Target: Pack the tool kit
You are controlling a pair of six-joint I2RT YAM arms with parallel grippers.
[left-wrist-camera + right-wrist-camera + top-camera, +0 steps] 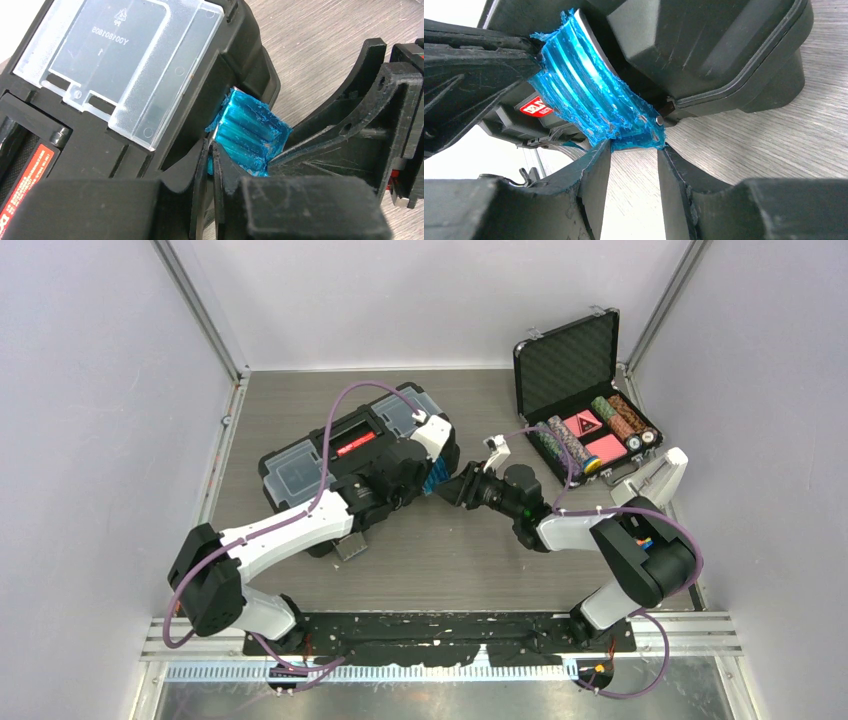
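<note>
Toolbox [300, 468], black, lying on the grey wood-grain table [450, 560] left of centre with its lid down; a red label [357, 443] runs along the top between two clear-lidded compartments [115, 55]. Both arms meet at the box's right end, where a blue latch [250, 132], ribbed and rough along its edges, stands tilted out from the long front wall. The left gripper [211, 160] reaches over the toolbox from above; its fingers [225, 167] are drawn almost together, clenched on a sliver of the latch's near edge. The right gripper [635, 150] comes in low from the right, but clear of the table surface, jaws part-way apart, with one fingertip against each side of the latch's lower end, so that it grasps the latch across its width. The two grippers lie just beside one another at the latch. A smaller foam-lined case [570, 360] of poker chips stands open at the far right corner, well apart from the toolbox.
</note>
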